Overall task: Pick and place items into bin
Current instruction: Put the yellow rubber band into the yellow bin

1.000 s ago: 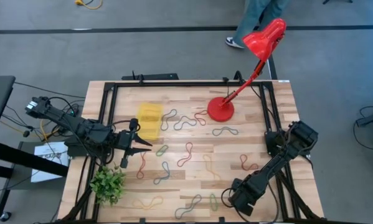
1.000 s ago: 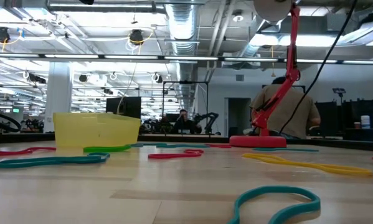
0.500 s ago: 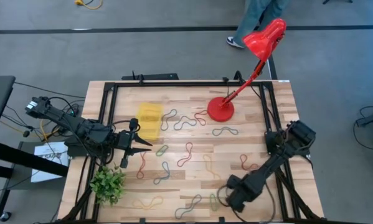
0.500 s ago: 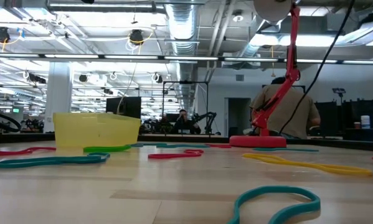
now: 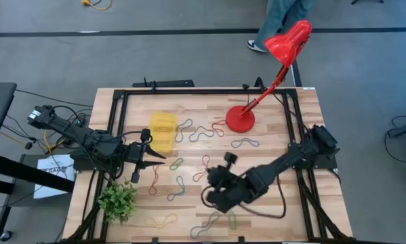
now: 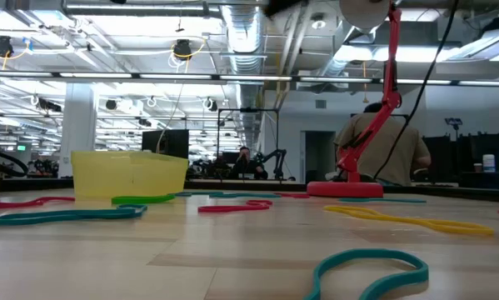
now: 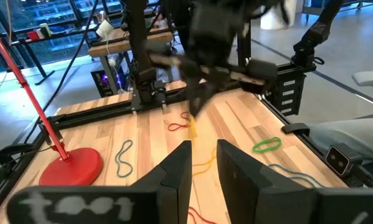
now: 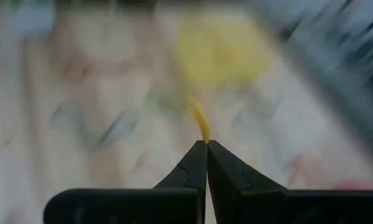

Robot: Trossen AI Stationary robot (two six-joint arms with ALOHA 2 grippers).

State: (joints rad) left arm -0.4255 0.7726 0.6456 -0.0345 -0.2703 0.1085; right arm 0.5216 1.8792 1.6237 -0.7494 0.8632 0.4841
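You have one bin at the table's far left and roughly fifteen loops scattered over the wood. Your right gripper, fingers pinched on a yellow loop, has swung from the near right corner to mid-table. Your left gripper waits beside the bin, fingers slightly apart.

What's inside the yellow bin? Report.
No loops show inside the bin from above; nothing covers it. The right gripper, shut on a yellow loop, is elsewhere; the left gripper waits beside it.
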